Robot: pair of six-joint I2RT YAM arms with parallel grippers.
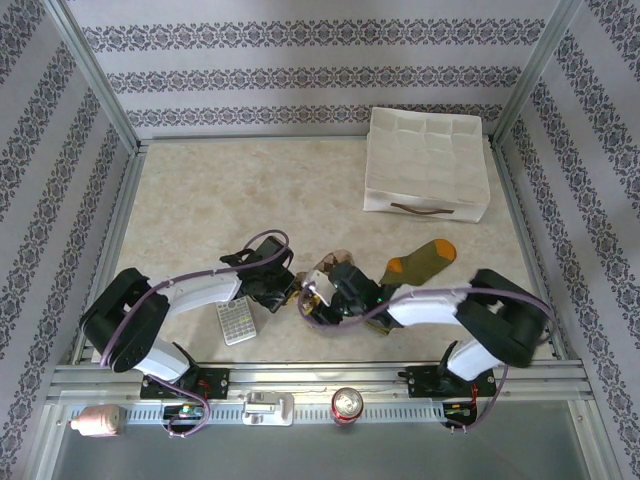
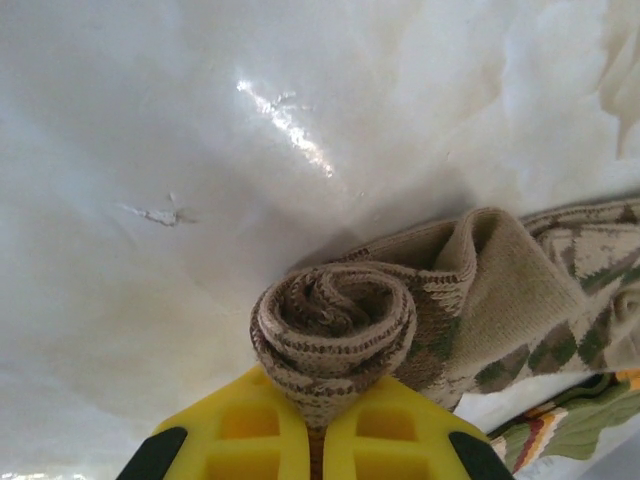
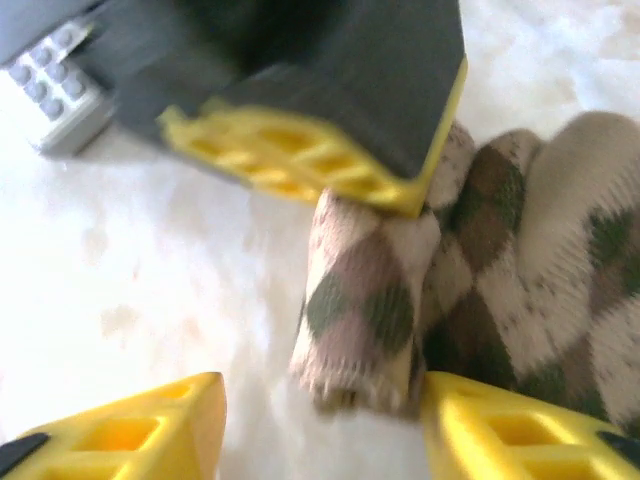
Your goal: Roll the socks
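Note:
The brown and beige argyle sock (image 2: 520,300) lies on the table with one end wound into a tight roll (image 2: 335,325). My left gripper (image 2: 318,440) is shut on that roll, its yellow fingers (image 2: 250,430) pinching the bottom. In the right wrist view the same roll (image 3: 365,310) stands between the open fingers of my right gripper (image 3: 320,425), against the right finger (image 3: 520,435), with the left gripper's finger (image 3: 300,150) clamped on top. The olive green sock (image 1: 420,262) with the orange toe lies flat behind the right arm; its striped cuff (image 2: 560,425) sits under the argyle sock. The two grippers (image 1: 285,288) (image 1: 312,300) meet mid-table.
A grey calculator (image 1: 237,320) lies just left of the grippers, near the front edge. A white storage box (image 1: 425,165) lies at the back right. A drinks can (image 1: 347,405) stands on the front rail between the arm bases. Patterned walls enclose the table.

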